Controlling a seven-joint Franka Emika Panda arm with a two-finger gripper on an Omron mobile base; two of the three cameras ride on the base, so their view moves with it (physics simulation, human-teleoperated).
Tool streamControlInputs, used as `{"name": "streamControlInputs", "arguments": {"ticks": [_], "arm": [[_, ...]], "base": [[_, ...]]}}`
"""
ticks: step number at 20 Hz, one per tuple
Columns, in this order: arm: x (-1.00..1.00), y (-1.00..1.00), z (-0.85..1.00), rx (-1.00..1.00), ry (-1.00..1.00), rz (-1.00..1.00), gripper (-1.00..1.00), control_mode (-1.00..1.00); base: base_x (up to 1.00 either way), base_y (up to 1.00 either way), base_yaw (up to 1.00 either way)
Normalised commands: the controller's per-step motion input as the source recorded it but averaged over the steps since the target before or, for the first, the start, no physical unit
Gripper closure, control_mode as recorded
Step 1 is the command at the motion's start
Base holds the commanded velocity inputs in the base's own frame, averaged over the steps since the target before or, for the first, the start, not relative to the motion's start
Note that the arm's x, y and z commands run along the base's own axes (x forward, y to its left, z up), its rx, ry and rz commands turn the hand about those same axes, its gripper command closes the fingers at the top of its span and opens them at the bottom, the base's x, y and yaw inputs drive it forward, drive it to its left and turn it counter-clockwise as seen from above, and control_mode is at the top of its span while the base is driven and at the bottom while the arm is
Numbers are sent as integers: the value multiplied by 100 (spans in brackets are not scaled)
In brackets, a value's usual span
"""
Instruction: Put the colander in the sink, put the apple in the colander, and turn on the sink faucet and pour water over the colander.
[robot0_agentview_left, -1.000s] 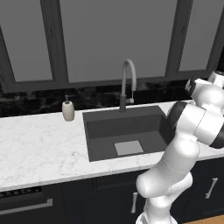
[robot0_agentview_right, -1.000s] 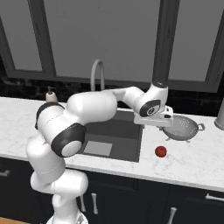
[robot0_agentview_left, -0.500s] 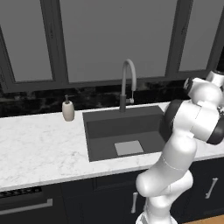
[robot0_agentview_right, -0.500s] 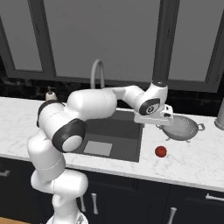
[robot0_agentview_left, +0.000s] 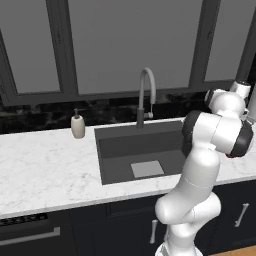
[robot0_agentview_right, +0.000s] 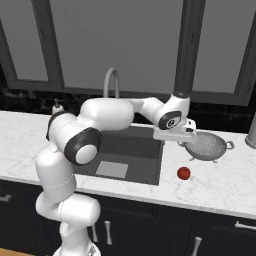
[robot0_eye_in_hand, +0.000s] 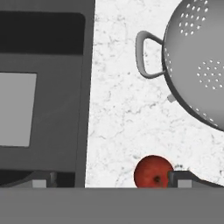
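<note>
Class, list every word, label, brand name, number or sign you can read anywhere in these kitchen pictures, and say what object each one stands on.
None: no readable text in any view.
The colander, apple, sink, sink faucet and soap dispenser all bear no lettering.
The white arm has only a small dark round mark near the wrist, too small to read as a sign.

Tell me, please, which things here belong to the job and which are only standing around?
Belonging to the job:
- round silvery-grey perforated metal colander, on the counter
- small red apple, on the counter
- dark grey rectangular sink
- tall grey gooseneck faucet
- open end effector

Only standing around:
- small beige soap dispenser
- white marble counter
</note>
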Motion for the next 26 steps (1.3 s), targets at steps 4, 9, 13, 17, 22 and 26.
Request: {"name": "streamControlInputs", "arguments": {"ticks": [4, 9, 13, 17, 22, 26], "arm": [[19, 0, -24, 0, 4, 0, -100, -100], [16, 0, -13, 0, 2, 0, -100, -100], [11, -10, -1, 3, 0, 0, -100, -100], [4, -18, 0, 4, 0, 1, -100, -100], [22, -19, 0, 2, 0, 1, -100, -100], [30, -17, 0, 2, 1, 2, -100, -100]], "base": [[0, 0, 0], [0, 0, 0], [0, 0, 0], [0, 0, 0], [0, 0, 0], [0, 0, 0]]}}
